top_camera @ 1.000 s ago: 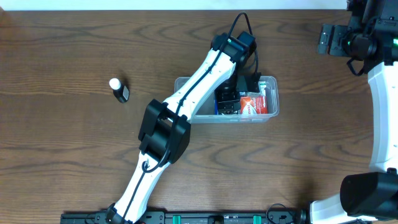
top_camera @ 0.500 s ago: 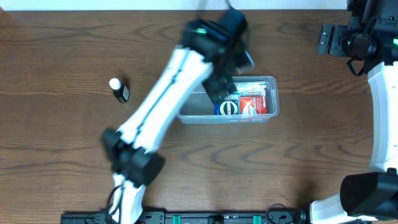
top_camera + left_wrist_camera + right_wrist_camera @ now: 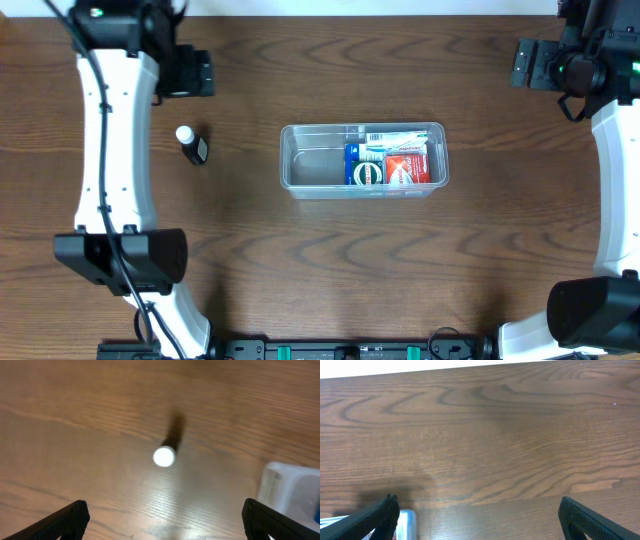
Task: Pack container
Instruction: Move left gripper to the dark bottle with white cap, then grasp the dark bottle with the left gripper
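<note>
The container (image 3: pixel 312 172) lies between both arms, small boxes (image 3: pixel 405 165) packed at its right end. The left gripper (image 3: pixel 192 72), jaws spread and empty, hovers well beyond the container's far-left corner. The right gripper (image 3: pixel 524 62), likewise spread and empty, hangs beyond its far-right corner.

The wooden table (image 3: pixel 300 260) bears the container (image 3: pixel 308 168) and a small bottle (image 3: pixel 191 143).

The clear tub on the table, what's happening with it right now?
A two-armed robot is packing the tub. Its right half holds a blue box, a red box and a white-green pack. A small bottle stands outside, left of it. The left end effector is open and empty near that bottle; the right end effector is open at the far right of the table.
</note>
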Robot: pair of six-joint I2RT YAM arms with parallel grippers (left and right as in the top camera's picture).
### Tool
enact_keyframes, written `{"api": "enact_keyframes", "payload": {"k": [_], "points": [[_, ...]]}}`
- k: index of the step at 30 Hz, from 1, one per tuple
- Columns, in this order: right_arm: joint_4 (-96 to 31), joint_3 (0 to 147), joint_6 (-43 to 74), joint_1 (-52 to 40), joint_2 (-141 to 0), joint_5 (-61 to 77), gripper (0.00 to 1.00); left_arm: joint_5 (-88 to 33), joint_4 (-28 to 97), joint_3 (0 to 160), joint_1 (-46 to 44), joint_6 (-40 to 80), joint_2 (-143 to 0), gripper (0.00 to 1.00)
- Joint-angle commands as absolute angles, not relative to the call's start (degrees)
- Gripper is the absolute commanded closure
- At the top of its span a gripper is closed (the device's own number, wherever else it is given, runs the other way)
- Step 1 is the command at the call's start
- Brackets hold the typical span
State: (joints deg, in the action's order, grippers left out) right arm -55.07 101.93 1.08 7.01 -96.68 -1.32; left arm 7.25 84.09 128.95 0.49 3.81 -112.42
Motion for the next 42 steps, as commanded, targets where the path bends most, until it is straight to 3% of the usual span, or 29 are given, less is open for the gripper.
{"api": "enact_keyframes", "payload": {"k": [1,10,19,21,24,25,37,42], "points": [[-55.11,102.19,1.89,7.22,-96.75,-1.72,0.01,3.97,82.26,125.01,3.31,2.07,-115.07,0.02],[-55.11,102.19,1.89,7.22,-96.75,-1.69,0.01,2.9,76.44,114.28,4.75,0.93,-121.73,0.02],[-55.11,102.19,1.89,7.22,-96.75,-1.72,0.01,1.85,73.14,113.23,4.75,0.91,-126.23,0.01],[-55.11,102.19,1.89,7.22,-96.75,-1.72,0.01,1.83,72.93,113.23,4.75,0.93,-126.23,0.1],[-55.11,102.19,1.89,7.22,-96.75,-1.72,0.01,1.85,72.99,113.23,4.75,1.19,-126.23,0.46],[-55.11,102.19,1.89,7.22,-96.75,-1.72,0.01,1.65,73.08,113.23,4.75,1.17,-126.23,0.52],[-55.11,102.19,1.89,7.22,-96.75,-1.69,0.01,-0.89,75.61,113.23,4.75,1.15,-126.23,0.55],[-55.11,102.19,1.89,7.22,-96.75,-1.69,0.01,-0.89,75.79,113.23,4.75,1.15,-126.23,0.65]]}}
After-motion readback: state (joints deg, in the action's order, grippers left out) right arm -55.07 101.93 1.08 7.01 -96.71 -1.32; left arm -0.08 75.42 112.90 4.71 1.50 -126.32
